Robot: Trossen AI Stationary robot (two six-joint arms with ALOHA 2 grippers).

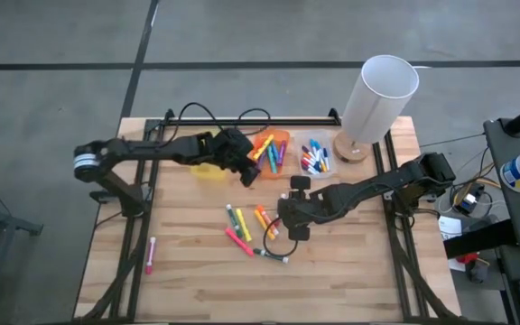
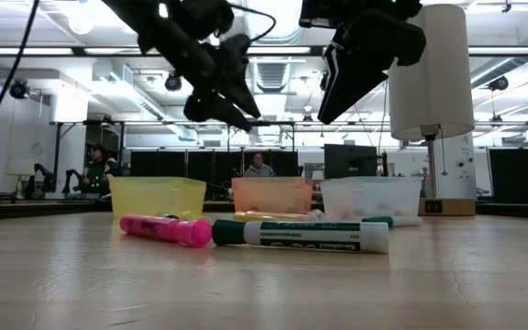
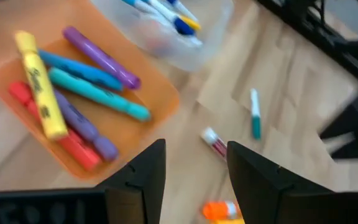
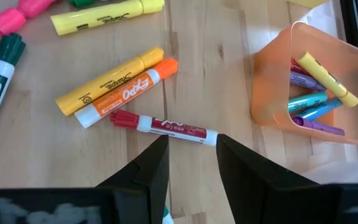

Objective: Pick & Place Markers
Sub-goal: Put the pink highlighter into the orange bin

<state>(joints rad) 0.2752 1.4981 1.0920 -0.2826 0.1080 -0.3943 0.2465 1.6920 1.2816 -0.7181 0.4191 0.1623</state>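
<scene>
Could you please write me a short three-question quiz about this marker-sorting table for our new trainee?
1. True or false: the left gripper hangs open and empty beside the orange plastic bin.
2. Which marker lies on the wood just ahead of the right gripper?
A. the red-capped white marker
B. a blue one
C. a purple one
3. Fill in: the lone pink marker lies near the table's ____ edge in the high view.

Key: 1 true; 2 A; 3 left.
</scene>
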